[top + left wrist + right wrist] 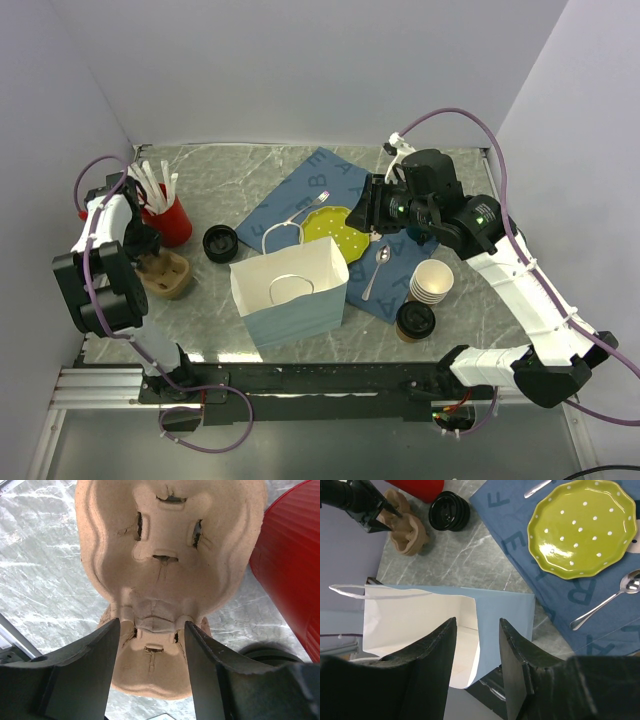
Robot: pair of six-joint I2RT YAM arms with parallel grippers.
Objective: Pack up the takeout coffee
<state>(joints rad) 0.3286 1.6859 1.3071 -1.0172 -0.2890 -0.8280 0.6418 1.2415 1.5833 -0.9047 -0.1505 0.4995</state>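
left claw straddles the cup carrier mid-rib; can't tell if it's clamped. right claw is half open and empty, aimed at the bag, which stands mouth-up to take the coffee at lower right.

Left hand: pulp carrier sits between fingers, red cup close on its right. Right hand: open bag mouth ahead of fingertips, nothing between.

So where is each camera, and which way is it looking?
Top: up high behind the arms, looking down on the table; both arms show.
Left wrist: behind the left gripper, looking down close at the cup tray; its fingers show.
Right wrist: behind the right gripper, looking down at the paper bag; its fingers show.
Shared: all three see the cup tray.
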